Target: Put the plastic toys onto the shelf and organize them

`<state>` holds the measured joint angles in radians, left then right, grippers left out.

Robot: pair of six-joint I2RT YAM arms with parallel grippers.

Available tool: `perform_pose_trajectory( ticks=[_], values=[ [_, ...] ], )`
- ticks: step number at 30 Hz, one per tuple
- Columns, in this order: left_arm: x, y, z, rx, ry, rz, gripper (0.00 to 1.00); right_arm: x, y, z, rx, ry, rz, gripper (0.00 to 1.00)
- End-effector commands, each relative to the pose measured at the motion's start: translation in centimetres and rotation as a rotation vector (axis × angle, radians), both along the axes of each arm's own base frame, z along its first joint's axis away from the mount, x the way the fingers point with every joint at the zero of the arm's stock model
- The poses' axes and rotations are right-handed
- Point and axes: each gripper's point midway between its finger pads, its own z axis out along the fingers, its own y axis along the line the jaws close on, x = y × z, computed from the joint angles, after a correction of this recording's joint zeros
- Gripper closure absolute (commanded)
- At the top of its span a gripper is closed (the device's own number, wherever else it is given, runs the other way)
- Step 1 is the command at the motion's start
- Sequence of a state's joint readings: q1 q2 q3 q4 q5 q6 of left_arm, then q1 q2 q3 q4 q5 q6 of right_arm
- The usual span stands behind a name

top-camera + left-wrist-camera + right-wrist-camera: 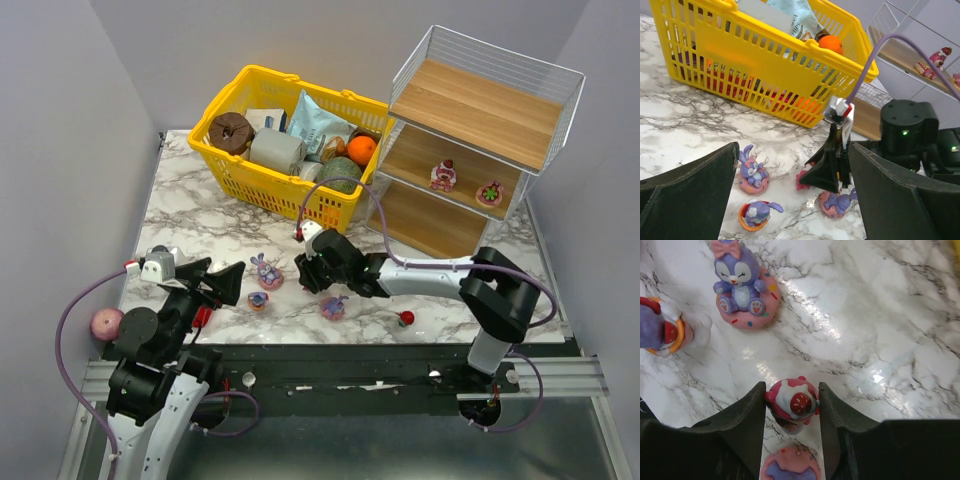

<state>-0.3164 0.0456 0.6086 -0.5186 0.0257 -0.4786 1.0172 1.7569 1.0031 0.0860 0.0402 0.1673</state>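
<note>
Left wrist: blue packet (790,10) lettering unreadable

A white marble-patterned table (200,220) is seen. At its far side a yellow basket (270,190) is set, with a three-tier wooden shelf (480,105) just beside it on the right. Near the front edge, a purple bunny on a pink ring (265,270), a bunny in an orange cup (258,300), a third purple bunny (333,307), a red-and-pink figure (791,405) and a small red toy (406,318) are scattered. Two pink figures (443,175) are carried on the middle board.
</note>
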Motion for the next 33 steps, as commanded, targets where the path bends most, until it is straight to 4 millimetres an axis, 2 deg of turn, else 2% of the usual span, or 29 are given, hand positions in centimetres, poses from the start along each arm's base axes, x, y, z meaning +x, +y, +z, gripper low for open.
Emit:
perform_pose_trajectory(
  ticks=[1, 3, 4, 5, 6, 7, 8, 9, 11, 13, 16, 19, 23, 33],
  values=[
    [0.0, 0.3, -0.1, 0.003, -0.004, 0.016, 0.01, 2.6, -2.3, 8.1, 0.053, -0.108, -0.209, 0.87],
    [0.1, 0.3, -0.2, 0.005, 0.002, 0.016, 0.01, 2.9, -4.5, 9.7, 0.019, -0.120, -0.294, 0.87],
    [0.1, 0.3, -0.2, 0.004, 0.000, 0.016, 0.01, 3.9, -5.9, 12.5, 0.041, -0.167, -0.377, 0.87],
    [0.1, 0.3, -0.2, 0.005, 0.002, 0.016, 0.01, 4.2, -6.9, 13.5, 0.040, -0.172, -0.422, 0.87],
    [0.1, 0.3, -0.2, 0.005, 0.002, 0.016, 0.01, 4.0, -8.3, 13.5, 0.011, -0.145, -0.472, 0.87],
    [0.1, 0.3, -0.2, 0.005, 0.003, 0.016, 0.01, 4.8, -10.2, 15.2, 0.018, -0.171, -0.558, 0.87],
    [0.1, 0.3, -0.2, 0.003, 0.002, 0.016, 0.01, 5.3, -11.2, 16.7, 0.034, -0.186, -0.614, 0.87],
    [0.1, 0.3, -0.2, 0.004, 0.004, 0.016, 0.01, 5.3, -12.6, 17.1, 0.021, -0.184, -0.663, 0.87],
    [0.1, 0.3, -0.2, 0.004, 0.004, 0.016, 0.01, 6.5, -15.7, 19.7, 0.049, -0.237, -0.797, 0.87],
    [0.1, 0.3, -0.2, 0.003, 0.002, 0.016, 0.01, 7.3, -18.3, 20.8, 0.061, -0.248, -0.903, 0.87],
    [0.1, 0.3, -0.2, 0.003, 0.001, 0.016, 0.01, 8.1, -20.9, 23.3, 0.100, -0.297, -1.003, 0.87],
    [0.2, 0.2, -0.3, 0.005, 0.008, 0.016, 0.01, 9.0, -22.5, 24.8, 0.101, -0.335, -1.082, 0.87],
    [0.2, 0.2, -0.3, 0.006, 0.009, 0.016, 0.01, 10.0, -23.4, 25.4, 0.090, -0.370, -1.156, 0.87],
    [0.3, 0.2, -0.4, 0.007, 0.014, 0.016, 0.01, 12.6, -23.2, 25.5, 0.103, -0.426, -1.229, 0.87]
  ],
)
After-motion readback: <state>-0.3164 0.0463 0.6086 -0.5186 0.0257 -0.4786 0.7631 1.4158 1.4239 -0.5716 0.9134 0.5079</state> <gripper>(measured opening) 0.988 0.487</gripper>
